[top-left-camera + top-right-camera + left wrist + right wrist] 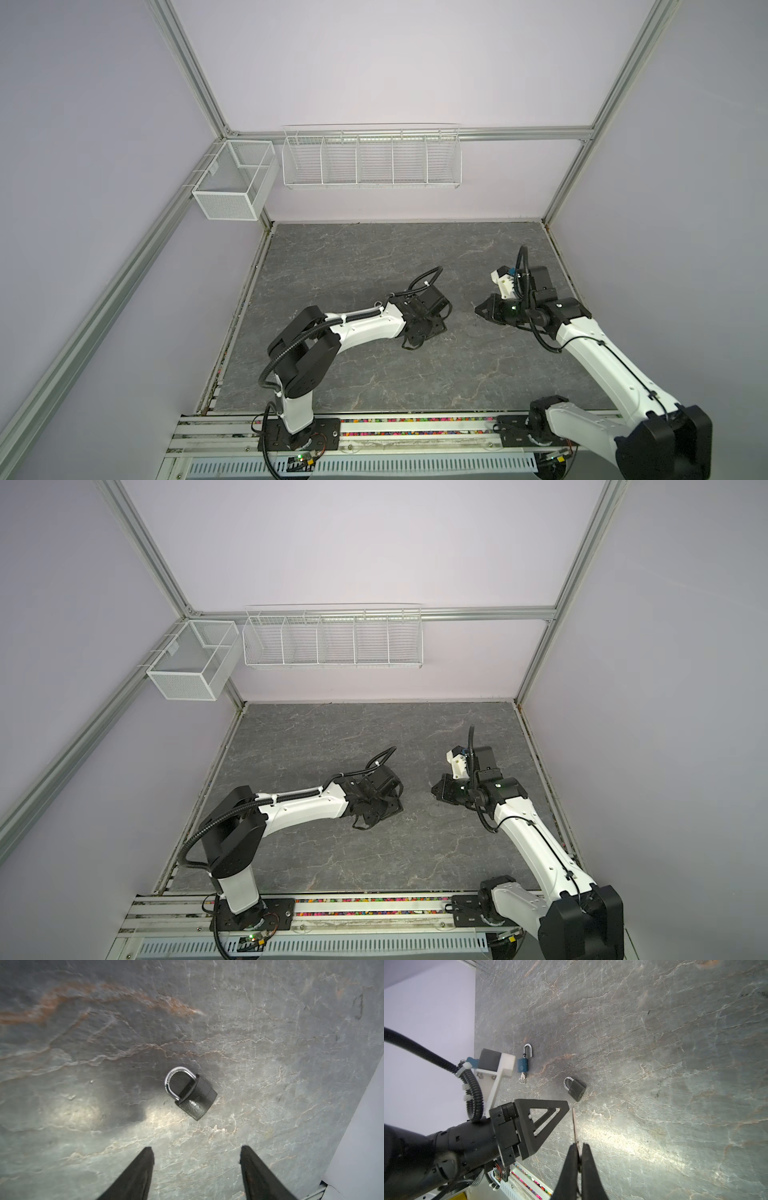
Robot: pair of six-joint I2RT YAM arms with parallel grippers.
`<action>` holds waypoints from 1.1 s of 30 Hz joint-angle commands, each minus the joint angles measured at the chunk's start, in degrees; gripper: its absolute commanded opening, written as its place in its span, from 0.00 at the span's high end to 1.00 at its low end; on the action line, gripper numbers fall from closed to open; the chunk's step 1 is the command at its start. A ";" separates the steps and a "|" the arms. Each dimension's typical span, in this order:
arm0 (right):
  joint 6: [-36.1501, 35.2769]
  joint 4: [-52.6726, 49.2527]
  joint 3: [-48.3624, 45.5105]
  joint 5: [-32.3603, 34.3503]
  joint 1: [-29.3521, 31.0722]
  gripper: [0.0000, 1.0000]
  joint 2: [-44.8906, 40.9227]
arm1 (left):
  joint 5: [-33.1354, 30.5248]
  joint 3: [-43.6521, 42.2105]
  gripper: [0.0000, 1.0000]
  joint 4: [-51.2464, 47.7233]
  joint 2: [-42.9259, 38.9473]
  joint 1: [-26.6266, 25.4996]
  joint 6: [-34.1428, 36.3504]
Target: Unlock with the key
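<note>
On the grey counter (270,1043), just ahead of my left tool (195,1153), the black padlock (195,1095) lies flat with its shackle closed. That tool's jaws stand apart with nothing between them. My right tool (579,1147) is clenched on the key (574,1124), whose blade points toward the padlock, tip still well above and away from it. Farther off lies a blue padlock (522,1065), shackle open, a second key (522,1078) in it.

Black padlock (576,1088), blue padlock (522,1065) (veined grey tabletop (654,1064))
</note>
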 commanded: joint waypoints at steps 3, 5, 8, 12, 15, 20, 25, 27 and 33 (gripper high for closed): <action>-1.11 0.88 -1.49 1.03 -0.43 0.93 0.56 | -0.73 5.32 0.33 -3.99 4.13 -0.17 0.73; -1.02 0.90 -1.55 1.44 -0.56 0.93 0.46 | -0.81 6.58 0.33 -4.20 5.57 -0.17 1.16; -1.12 0.70 -1.59 1.74 -0.84 0.93 0.46 | -1.16 8.73 0.33 -5.39 7.69 -0.10 2.11; -1.37 0.47 -1.74 1.61 -1.46 0.93 0.64 | -1.70 11.34 0.33 -7.04 10.02 0.03 3.36; -1.40 0.52 -1.87 1.76 -1.91 0.93 0.41 | -2.53 13.13 0.33 -8.73 11.50 0.01 4.39; -1.10 1.22 -2.48 1.00 -3.62 0.94 0.80 | -5.20 17.14 0.35 -12.83 13.95 0.18 6.63; -0.81 1.77 -2.70 -0.26 -4.57 0.93 1.25 | -6.56 20.60 0.39 -16.61 16.43 0.36 8.75; -0.83 1.74 -2.70 -0.42 -4.91 0.94 1.27 | -6.97 21.40 0.40 -18.35 16.85 0.36 11.09; -0.82 2.29 -2.85 -1.28 -5.76 0.93 1.64 | -6.61 23.04 0.45 -21.74 18.13 0.27 15.57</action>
